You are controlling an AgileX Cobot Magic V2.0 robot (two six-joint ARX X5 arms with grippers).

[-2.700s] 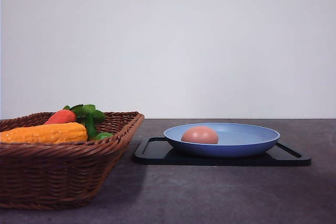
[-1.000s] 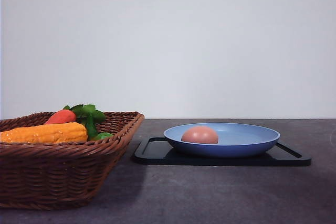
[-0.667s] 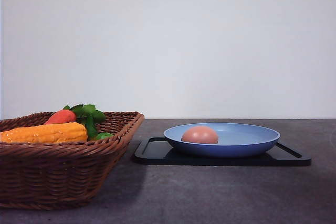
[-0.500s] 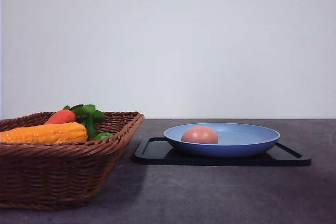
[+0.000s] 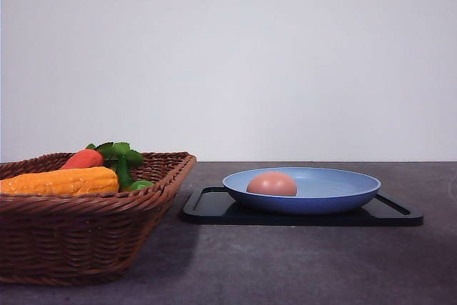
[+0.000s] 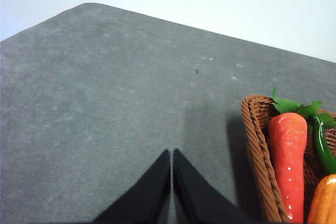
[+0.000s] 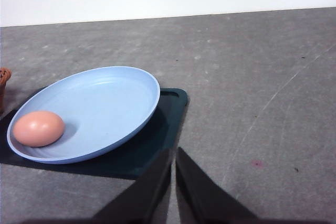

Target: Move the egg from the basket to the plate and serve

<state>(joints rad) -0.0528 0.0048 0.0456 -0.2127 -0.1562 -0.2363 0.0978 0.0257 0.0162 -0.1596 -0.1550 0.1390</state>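
1. Egg (image 5: 271,184): smooth, reddish-brown, oval. Lies inside the plate (image 5: 343,194), against the rim on the side nearest the basket (image 5: 86,237).
2. Plate: round, shallow, matte light blue, raised rim. Sits on a flat black rectangular tray (image 5: 207,208) with rounded corners and a slotted handle; the tray's middle is hidden under the plate.
3. Basket: dark-brown woven wicker with flared sides, just beside the tray but apart from it. Cut off by the front view's edge.
4. In the basket: a ridged yellow-orange corn cob (image 5: 61,181), a glossy orange carrot (image 5: 83,158) with green leaves, and a green piece, partly hidden, too small to identify.
5. Bench (image 5: 300,262): dark grey, faintly mottled and scratched.
6. Left claw (image 6: 171,157): black tapered fingers pressed together, nothing between them, over bare bench beside the basket's corner.
7. Right claw (image 7: 174,156): fingers pressed together, empty, near the tray's edge on the side away from the egg.
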